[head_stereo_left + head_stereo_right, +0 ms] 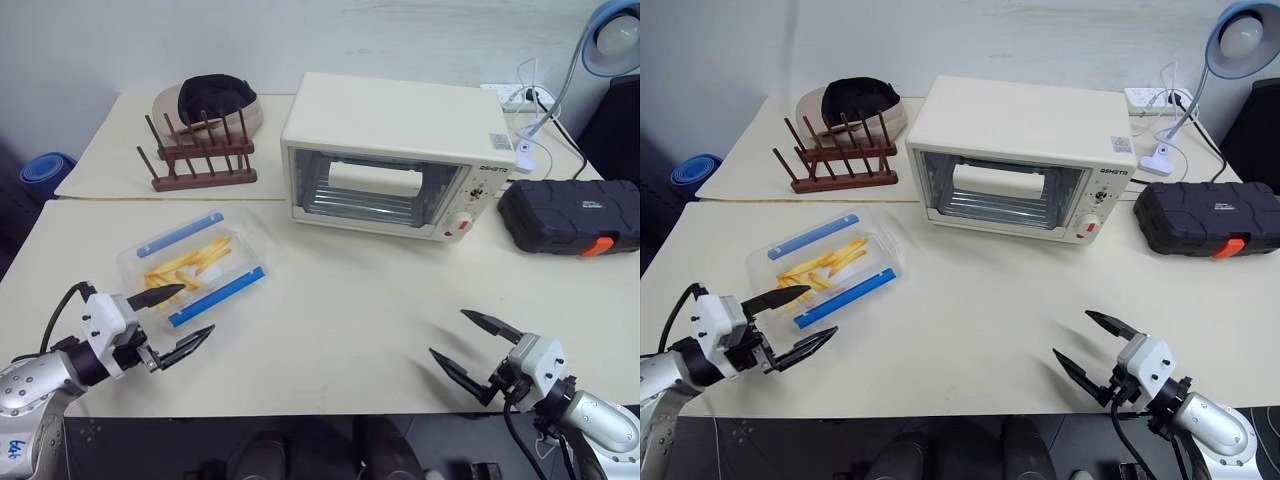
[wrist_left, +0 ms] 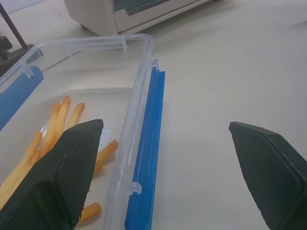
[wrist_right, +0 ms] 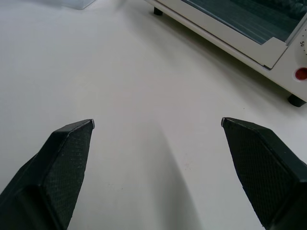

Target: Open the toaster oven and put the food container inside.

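The cream-white toaster oven (image 1: pixel 395 155) stands at the back middle of the table, its glass door shut and a red knob on its right panel. The food container (image 1: pixel 195 268), a clear box with two blue clip strips and yellow sticks inside, lies on the table left of centre. My left gripper (image 1: pixel 178 320) hovers open at the container's near end, one finger over its near corner. My right gripper (image 1: pixel 468 345) is open above bare table near the front right, well short of the oven. In the left wrist view a blue strip (image 2: pixel 146 153) runs between the fingers.
A black hard case (image 1: pixel 570 215) with an orange latch lies right of the oven. A wooden dish rack (image 1: pixel 200 155) and a bowl-like object (image 1: pixel 208 103) sit at the back left. A desk lamp (image 1: pixel 1240 40) and cables stand at the back right.
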### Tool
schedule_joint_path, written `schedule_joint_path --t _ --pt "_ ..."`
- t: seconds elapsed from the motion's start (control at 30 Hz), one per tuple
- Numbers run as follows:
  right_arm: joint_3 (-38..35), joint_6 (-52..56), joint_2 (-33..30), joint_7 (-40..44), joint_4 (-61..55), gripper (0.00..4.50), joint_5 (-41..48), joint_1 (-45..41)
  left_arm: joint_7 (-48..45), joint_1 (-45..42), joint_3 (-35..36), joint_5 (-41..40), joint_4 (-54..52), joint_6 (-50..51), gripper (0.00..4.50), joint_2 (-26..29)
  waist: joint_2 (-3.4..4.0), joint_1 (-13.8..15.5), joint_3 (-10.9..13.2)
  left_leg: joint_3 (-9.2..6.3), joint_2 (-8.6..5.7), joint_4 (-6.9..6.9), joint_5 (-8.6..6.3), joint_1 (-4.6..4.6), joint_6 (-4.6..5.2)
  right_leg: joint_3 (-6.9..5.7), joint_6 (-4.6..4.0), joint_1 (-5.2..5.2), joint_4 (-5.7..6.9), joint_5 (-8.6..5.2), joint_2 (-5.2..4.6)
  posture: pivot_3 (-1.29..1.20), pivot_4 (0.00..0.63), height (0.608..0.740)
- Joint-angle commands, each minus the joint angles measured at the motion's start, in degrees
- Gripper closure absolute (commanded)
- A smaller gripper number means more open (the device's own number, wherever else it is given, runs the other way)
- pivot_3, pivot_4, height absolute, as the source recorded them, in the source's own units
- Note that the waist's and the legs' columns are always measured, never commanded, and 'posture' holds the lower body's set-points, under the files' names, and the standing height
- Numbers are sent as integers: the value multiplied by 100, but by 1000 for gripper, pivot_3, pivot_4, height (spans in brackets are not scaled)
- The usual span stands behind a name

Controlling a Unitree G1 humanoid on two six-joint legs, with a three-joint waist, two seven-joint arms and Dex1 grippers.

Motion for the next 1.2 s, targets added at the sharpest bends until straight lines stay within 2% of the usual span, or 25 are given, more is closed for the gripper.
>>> schedule_joint_path --t 0.03,0.13,0.2,0.33,0.5,0.73,0.83,0.93,0.97,1.03,1.2 --pt "-8 243 11 -116 -355 52 282 -174 -73 -35 62 -167 -22 143 0 101 0 -8 0 -1 0 0 0 0 0 0 0 0 0 0 0 0 150 740" --pt "-10 1127 -69 -441 -667 52 872 -940 -614 -226 309 -1535 -53 1451 0 491 -8 -42 6 -11 7 1 0 6 0 7 0 -2 6 0 2 0 150 740" --pt "-19 1579 -165 -534 -740 52 1064 -1392 -499 -652 509 -2149 29 1884 0 543 2 -20 11 -21 13 5 0 6 -1 6 -3 -7 14 1 5 0 150 740" --pt "161 2626 -263 -851 -562 52 1437 -2759 -423 -1493 224 -2131 -42 2085 0 701 3 21 12 -23 7 3 0 0 -5 -14 -10 -11 18 -4 3 0 150 740" --pt "557 3135 -24 -1212 -117 52 1193 -4019 -449 -1938 -60 -2110 -61 2203 0 610 3 -15 12 -23 6 -6 -3 -21 -10 -7 -6 -34 6 -6 1 0 150 740" --pt "909 2978 222 -918 82 52 1038 -4563 -342 -1912 -210 -1924 -113 2112 0 453 2 -20 11 -20 3 12 13 -117 -40 3 4 -135 30 -1 -4 0 150 740" --pt "1108 2627 264 -597 -125 52 910 -4540 -208 -1993 -259 -1904 -95 2167 0 366 2 -18 12 -15 5 14 14 -116 -41 1 4 -135 25 -1 -2 0 150 740" --pt "1297 2047 67 -166 -390 52 536 -4088 -124 -2390 -405 -2005 166 2404 0 329 2 -14 12 -8 3 16 15 -116 -39 -2 4 -135 30 -1 -1 0 150 740" --pt "1345 1914 -18 -59 -426 0 397 -3901 -73 -2620 -472 -1970 322 2416 403 280 2 -5 11 -4 4 16 15 -116 -39 -5 4 -135 32 -1 1 0 150 740" --pt "1425 1680 -136 99 -423 0 188 -3617 18 -3117 -641 -1856 631 2428 840 161 1 -1 12 3 2 16 17 -116 -35 -14 4 -131 36 -1 2 0 150 740" --pt "1587 1185 -174 236 -302 0 -212 -3264 176 -4723 -1403 -1239 1677 2285 2361 -371 -2 10 13 1 -9 44 20 -116 -32 -13 10 -124 55 3 0 0 150 740"
